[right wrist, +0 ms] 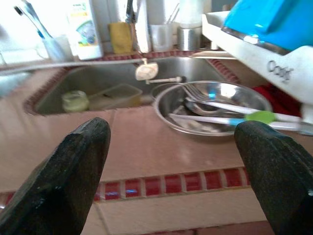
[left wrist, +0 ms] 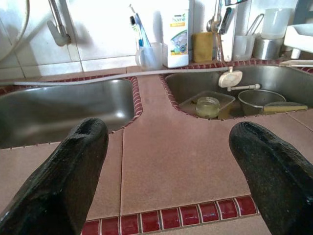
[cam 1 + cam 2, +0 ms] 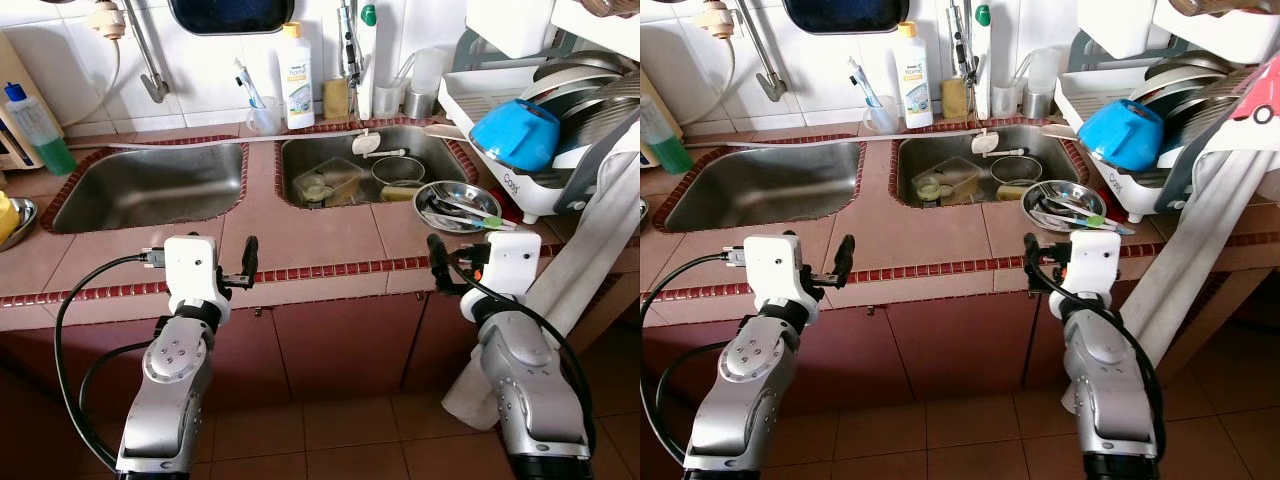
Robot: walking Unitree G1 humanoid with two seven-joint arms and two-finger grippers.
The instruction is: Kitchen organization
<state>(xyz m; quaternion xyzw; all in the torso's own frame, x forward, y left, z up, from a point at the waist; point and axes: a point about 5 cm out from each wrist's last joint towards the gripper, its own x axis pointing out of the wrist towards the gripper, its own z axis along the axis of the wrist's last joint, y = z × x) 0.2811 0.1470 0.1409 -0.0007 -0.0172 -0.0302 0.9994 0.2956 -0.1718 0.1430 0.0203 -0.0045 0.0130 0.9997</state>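
Left pincer [image 3: 247, 262] and right pincer [image 3: 437, 262]: both spread wide, empty, at our tabletop [image 3: 330, 235] edge. Steel bowl [image 3: 456, 206] of utensils beside right sink [image 3: 400, 150], which holds a jar [image 2: 208, 106] and container [image 2: 222, 98].

1. Two sinks are set side by side in the counter [image 3: 330, 235]; the left sink [image 3: 150, 185] lies left of the right sink [image 3: 370, 165] (which holds dishes).
2. A steel bowl [image 3: 457, 205] of cutlery sits on the counter just right of the right sink.
3. The dish rack [image 3: 545, 130] stands right of the bowl.
4. A soap bottle [image 3: 296, 78] stands behind the sinks.
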